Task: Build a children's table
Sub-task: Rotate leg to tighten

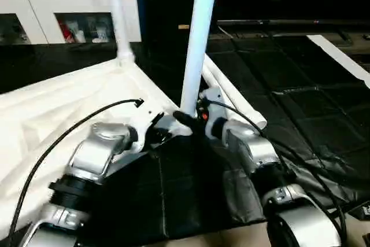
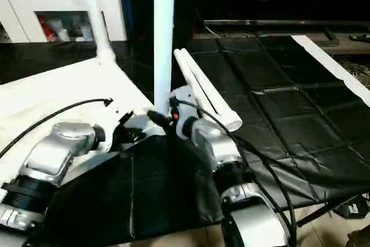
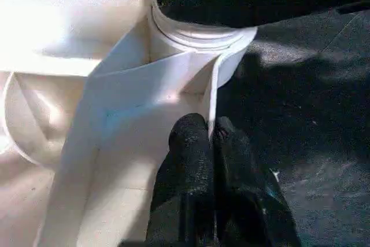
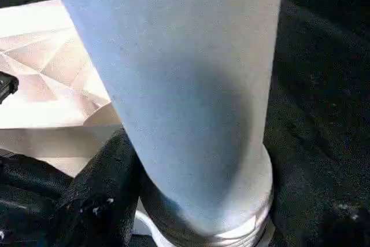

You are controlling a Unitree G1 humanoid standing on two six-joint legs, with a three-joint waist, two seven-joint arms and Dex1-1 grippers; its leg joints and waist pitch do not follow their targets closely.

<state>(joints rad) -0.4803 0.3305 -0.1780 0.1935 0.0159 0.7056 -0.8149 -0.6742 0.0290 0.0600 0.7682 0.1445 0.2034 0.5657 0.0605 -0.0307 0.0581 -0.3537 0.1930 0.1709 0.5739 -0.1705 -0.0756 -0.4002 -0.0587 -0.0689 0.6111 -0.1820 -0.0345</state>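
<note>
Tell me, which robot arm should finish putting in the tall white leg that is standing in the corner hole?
Probably the right. The right gripper is at the base of the upright leg, where it enters the corner socket. The left gripper, fingers together, rests on the tabletop's ribbed edge beside that socket.

**Camera layout: head pair plus two close wrist views**

Head stereo pair looks forward and down over both forearms. Left wrist camera sits close behind its fingers (image 3: 196, 160), facing the corner socket (image 3: 196, 36). Right wrist camera sits very close to the upright leg (image 4: 185, 85); all views share that corner.

No legible text, seemingly.
</note>
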